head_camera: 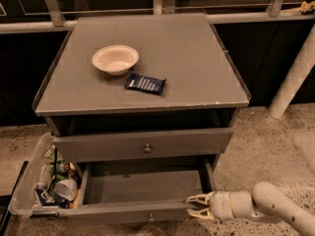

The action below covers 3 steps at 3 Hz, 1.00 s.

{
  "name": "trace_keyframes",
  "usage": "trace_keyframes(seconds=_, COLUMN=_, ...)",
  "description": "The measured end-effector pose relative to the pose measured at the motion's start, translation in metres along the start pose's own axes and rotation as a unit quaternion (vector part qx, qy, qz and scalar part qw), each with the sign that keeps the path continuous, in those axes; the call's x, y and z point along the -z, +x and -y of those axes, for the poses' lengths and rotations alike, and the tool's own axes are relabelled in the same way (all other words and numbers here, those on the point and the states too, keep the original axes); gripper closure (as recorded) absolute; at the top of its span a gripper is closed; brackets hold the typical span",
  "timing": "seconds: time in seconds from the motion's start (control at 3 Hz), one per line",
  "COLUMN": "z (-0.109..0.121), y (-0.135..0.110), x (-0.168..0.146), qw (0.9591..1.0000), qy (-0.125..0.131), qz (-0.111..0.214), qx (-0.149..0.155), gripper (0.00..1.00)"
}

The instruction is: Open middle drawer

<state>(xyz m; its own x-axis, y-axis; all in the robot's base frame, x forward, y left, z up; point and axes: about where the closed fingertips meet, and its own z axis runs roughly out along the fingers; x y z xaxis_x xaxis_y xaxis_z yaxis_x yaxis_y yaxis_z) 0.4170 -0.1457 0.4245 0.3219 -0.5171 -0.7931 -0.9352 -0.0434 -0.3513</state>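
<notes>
Below, middle drawer [142, 187] open, gripper [198, 207] at its right front corner, jaws apart, arm [275, 208] cut off at edge

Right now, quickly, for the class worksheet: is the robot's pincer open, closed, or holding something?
Pincer: open, fingers spread at the right front corner of the pulled-out middle drawer.

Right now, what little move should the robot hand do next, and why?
Probably draw the gripper back from the middle drawer. That drawer already stands well out, its grey inside showing, and the gripper sits open at the right end of its front, so little pulling seems left.
</notes>
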Motion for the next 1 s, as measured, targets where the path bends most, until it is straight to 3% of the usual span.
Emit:
trace_keyframes(seconds=0.67, z=0.0000, y=0.0003, x=-0.0023, qw=1.0000, qy=0.000, qz=-0.006, qx=-0.002, gripper=0.12)
trace_keyframes(seconds=1.0, z=-0.0067, y=0.0039, x=-0.0041, qw=0.9988, qy=0.008, qz=-0.046, qx=-0.013, gripper=0.00)
